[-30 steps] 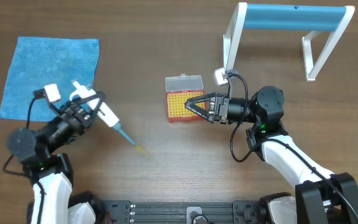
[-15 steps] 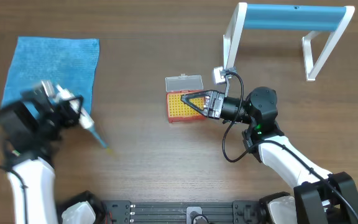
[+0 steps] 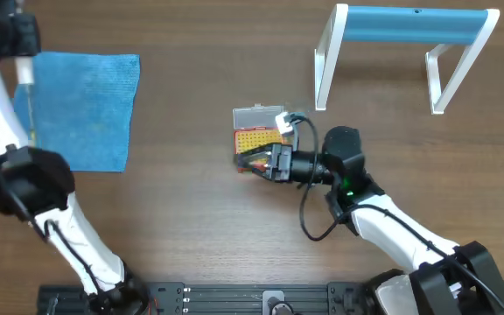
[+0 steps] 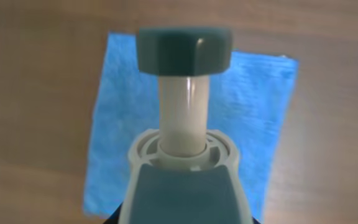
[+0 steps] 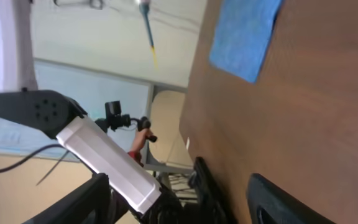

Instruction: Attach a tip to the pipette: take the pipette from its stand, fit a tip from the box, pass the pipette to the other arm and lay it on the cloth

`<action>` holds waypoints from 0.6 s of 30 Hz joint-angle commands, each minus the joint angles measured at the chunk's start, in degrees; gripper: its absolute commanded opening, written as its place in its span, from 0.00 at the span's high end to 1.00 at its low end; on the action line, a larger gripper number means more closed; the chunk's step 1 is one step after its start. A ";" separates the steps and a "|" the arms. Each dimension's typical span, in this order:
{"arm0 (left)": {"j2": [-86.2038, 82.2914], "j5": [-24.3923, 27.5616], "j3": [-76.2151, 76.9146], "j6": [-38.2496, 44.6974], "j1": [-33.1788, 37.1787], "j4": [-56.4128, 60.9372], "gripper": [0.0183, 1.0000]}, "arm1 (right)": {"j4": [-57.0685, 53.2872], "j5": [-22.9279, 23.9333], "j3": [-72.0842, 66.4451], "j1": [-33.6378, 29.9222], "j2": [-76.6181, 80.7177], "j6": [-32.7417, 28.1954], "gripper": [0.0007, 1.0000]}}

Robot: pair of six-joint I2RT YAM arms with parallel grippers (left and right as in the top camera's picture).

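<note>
My left gripper (image 3: 14, 33) is raised high at the far left and is shut on the pipette (image 3: 24, 70), which hangs tip down over the left edge of the blue cloth (image 3: 86, 105). The left wrist view looks down the pipette's grey plunger knob (image 4: 185, 50) and body onto the cloth (image 4: 260, 118). My right gripper (image 3: 254, 160) is turned on its side at the near edge of the yellow tip box (image 3: 250, 140), open and holding nothing. The right wrist view catches the pipette's yellow tip (image 5: 149, 34) in the air and the cloth (image 5: 247, 37).
The white and blue pipette stand (image 3: 409, 26) stands at the back right. The tip box's clear lid (image 3: 259, 115) lies open behind it. The left arm's white link (image 5: 98, 155) crosses the right wrist view. Bare wood lies between cloth and box.
The left arm has swung up and to the far left, carrying the pipette over the cloth's left edge. The right gripper has shifted left over the tip box's near edge and rolled sideways.
</note>
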 commanded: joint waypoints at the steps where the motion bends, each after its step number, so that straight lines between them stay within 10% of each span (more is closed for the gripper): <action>1: 10.69 -10.43 1.11 4.70 -5.73 2.47 0.99 | -0.79 5.86 0.26 5.09 -0.33 -1.42 0.29; 6: 16.72 -14.47 1.09 4.96 -6.49 5.90 0.99 | -7.19 11.39 0.26 9.99 -0.33 -1.42 0.29; 18: 17.35 -4.48 -13.46 4.94 -2.64 12.39 0.99 | -9.75 12.90 0.26 11.06 -0.33 -1.40 0.29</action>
